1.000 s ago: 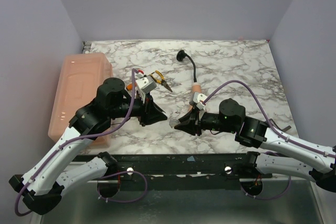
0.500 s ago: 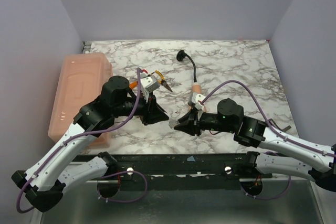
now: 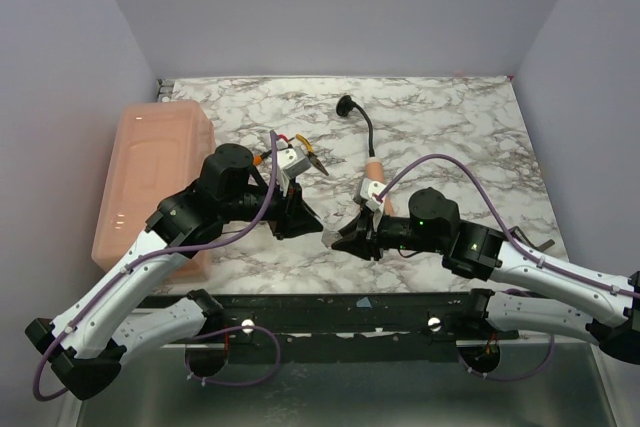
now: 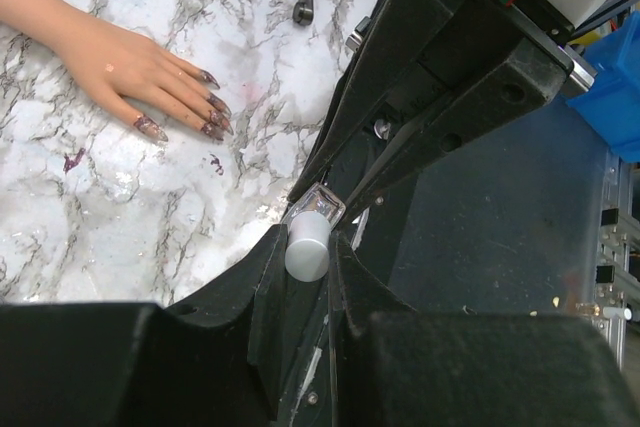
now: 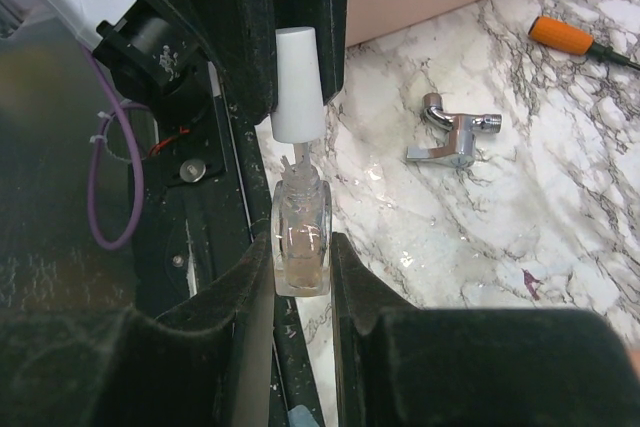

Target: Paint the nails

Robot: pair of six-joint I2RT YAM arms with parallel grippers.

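- nails point(image 4: 212, 129): dark purplish, on the hand point(image 4: 110, 57), which lies flat on the counter point(image 3: 450, 137) at top left of the left wrist view, fingers spread and pointing toward the tools
- small purple smears on the counter just beside the fingertips
- nails are apart from both tools, nothing touching them
- in the top view the hand is mostly hidden under the right arm; only the flesh-coloured wrist end point(image 3: 372, 169) shows, by a black bent stalk point(image 3: 362, 127)
- bottle point(image 5: 300, 209): clear glass, upright between the right tool's fingers
- right tool point(image 5: 300, 247): clenched, grasping the bottle by its sides
- cap point(image 5: 298, 97): white, above the bottle neck; looks a bit lifted off the neck, hard to be sure
- left tool point(image 4: 303, 272): clenched on the cap, one finger each side
- the two tools meet tip to tip over the near middle of the counter
- chrome tap point(image 5: 455, 137) lies on the counter beside the bottle
- orange handle point(image 5: 560, 35) further out
- pink box point(image 3: 150, 177) at the left edge of the counter
- yellow pliers point(image 3: 300, 147) near the left arm
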